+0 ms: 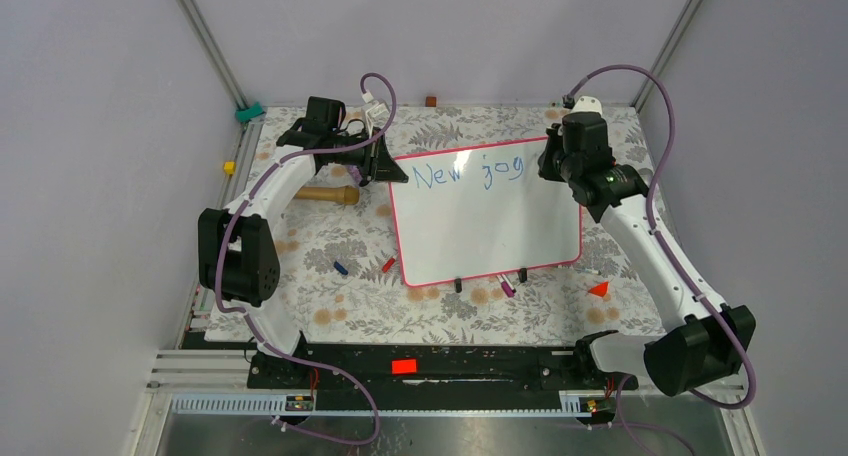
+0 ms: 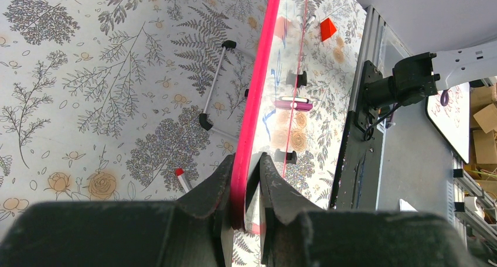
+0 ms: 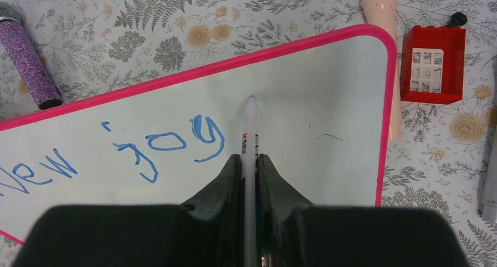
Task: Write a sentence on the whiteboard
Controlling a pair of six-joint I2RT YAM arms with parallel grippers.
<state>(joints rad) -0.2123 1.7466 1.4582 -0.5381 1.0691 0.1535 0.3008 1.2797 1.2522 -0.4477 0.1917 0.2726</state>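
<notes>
The whiteboard (image 1: pixel 490 226), glossy white with a pink-red frame, is tilted, its far side held up off the floral table. Blue handwriting on it reads "New jog" (image 1: pixel 468 173) in one line. My left gripper (image 1: pixel 385 161) is shut on the board's far left corner; in the left wrist view its jaws pinch the pink frame (image 2: pixel 249 161). My right gripper (image 1: pixel 555 161) is shut on a white marker (image 3: pixel 250 138), whose tip points at the board to the right of the "g" (image 3: pixel 208 138), near the top edge. I cannot tell if the tip touches the board.
A red block (image 3: pixel 432 65), a pink handle (image 3: pixel 384 21) and a purple glitter stick (image 3: pixel 29 56) lie beyond the board's far edge. A wooden handle (image 1: pixel 325 194), small marker caps (image 1: pixel 340 268) and a red cone (image 1: pixel 599 289) lie around the board. Black clips (image 1: pixel 458 285) sit on its near edge.
</notes>
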